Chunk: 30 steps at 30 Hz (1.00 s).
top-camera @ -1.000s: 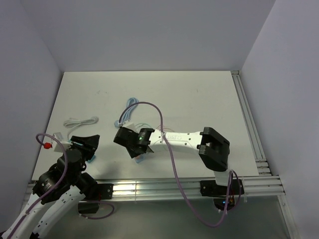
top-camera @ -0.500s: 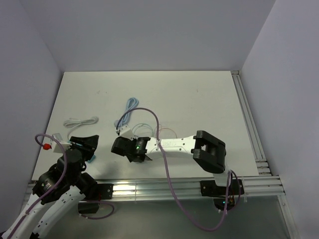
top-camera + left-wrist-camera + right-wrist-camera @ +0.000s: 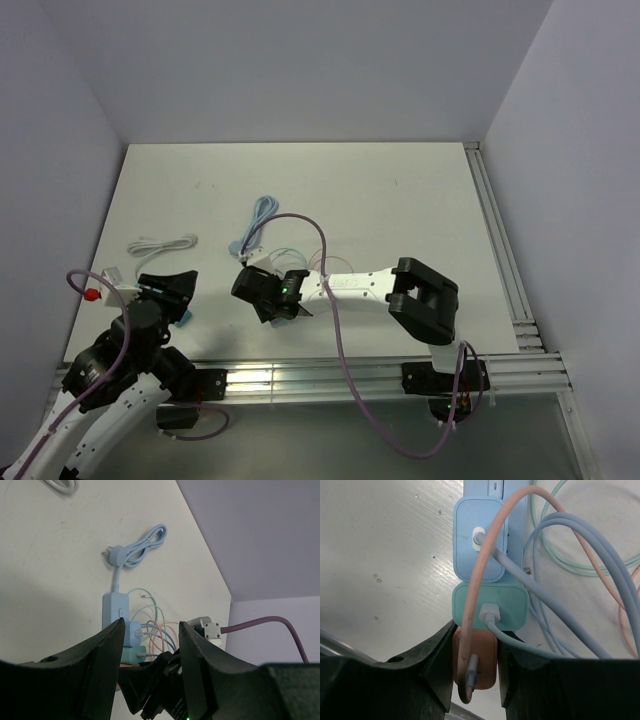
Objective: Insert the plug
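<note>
- Orange plug (image 3: pixel 476 652): sits near front edge of table (image 3: pixel 400 190), left of centre, touching green plug (image 3: pixel 490 607); seated or not, cannot tell.
- Right gripper (image 3: pixel 474 662): clamped on orange plug, one finger each side.
- Green plug, blue plug (image 3: pixel 480 540): side by side on strip (image 3: pixel 112 611), cables (image 3: pixel 580 545) looping off.
- Left gripper (image 3: pixel 151 625): fingers apart, holds nothing, hangs left of strip.
- White cable (image 3: pixel 162 243): lies coiled, far left.

white table (image 3: pixel 400 200) carries a coiled white cable (image 3: pixel 162 243) at left, a light blue power strip (image 3: pixel 114 611) (its cord (image 3: pixel 137 550) bundled farther back) and thin pastel leads (image 3: pixel 535 587) looped beside it.
</note>
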Tool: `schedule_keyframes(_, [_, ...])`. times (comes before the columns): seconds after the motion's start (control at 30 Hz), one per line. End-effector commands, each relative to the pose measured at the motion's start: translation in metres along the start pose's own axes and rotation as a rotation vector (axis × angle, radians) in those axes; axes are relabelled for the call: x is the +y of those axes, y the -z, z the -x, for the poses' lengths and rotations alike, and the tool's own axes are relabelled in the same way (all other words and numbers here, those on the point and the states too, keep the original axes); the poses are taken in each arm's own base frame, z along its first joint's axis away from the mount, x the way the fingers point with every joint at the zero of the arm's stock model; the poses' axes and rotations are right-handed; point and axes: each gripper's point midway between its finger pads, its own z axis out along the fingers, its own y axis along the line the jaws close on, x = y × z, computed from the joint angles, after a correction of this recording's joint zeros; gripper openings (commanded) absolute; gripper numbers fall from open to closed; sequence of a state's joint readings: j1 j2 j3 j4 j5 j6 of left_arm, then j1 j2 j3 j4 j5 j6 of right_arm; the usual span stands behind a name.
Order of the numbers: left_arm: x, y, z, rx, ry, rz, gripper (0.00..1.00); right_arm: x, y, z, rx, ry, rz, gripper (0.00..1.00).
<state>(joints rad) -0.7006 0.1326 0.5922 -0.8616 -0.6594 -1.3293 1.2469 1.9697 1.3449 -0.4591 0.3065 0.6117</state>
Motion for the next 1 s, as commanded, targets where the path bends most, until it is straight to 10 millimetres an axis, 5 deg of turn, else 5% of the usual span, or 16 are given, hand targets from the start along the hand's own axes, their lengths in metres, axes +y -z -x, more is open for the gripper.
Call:
schedule_keyframes(0.0, [-0.007,0.007,0.01,-0.017,0.031,-0.017,0.53,-0.079,-0.072,-0.146,0.39,0.066,-0.252,0.0])
schedule_keyframes(0.27, [-0.006,0.006,0.01,-0.024,0.037,-0.028,0.56,-0.058,-0.041,-0.081,0.197,0.041,-0.159,0.03])
schedule_keyframes(0.37, [-0.005,0.004,0.007,-0.018,0.025,-0.016,0.58,-0.048,-0.025,-0.057,0.141,0.041,-0.111,0.15])
schedule_keyframes(0.5, [-0.007,0.004,0.007,-0.015,0.02,-0.018,0.6,-0.037,-0.007,-0.036,0.101,0.041,-0.057,0.51])
schedule_keyframes(0.7, [-0.008,0.004,0.006,-0.013,0.005,-0.03,0.62,-0.024,0.028,-0.017,0.028,0.024,0.059,0.82])
schedule_keyframes(0.97, [-0.011,-0.001,0.002,-0.002,-0.011,-0.036,0.65,-0.005,0.079,-0.011,-0.041,0.042,0.215,0.95])
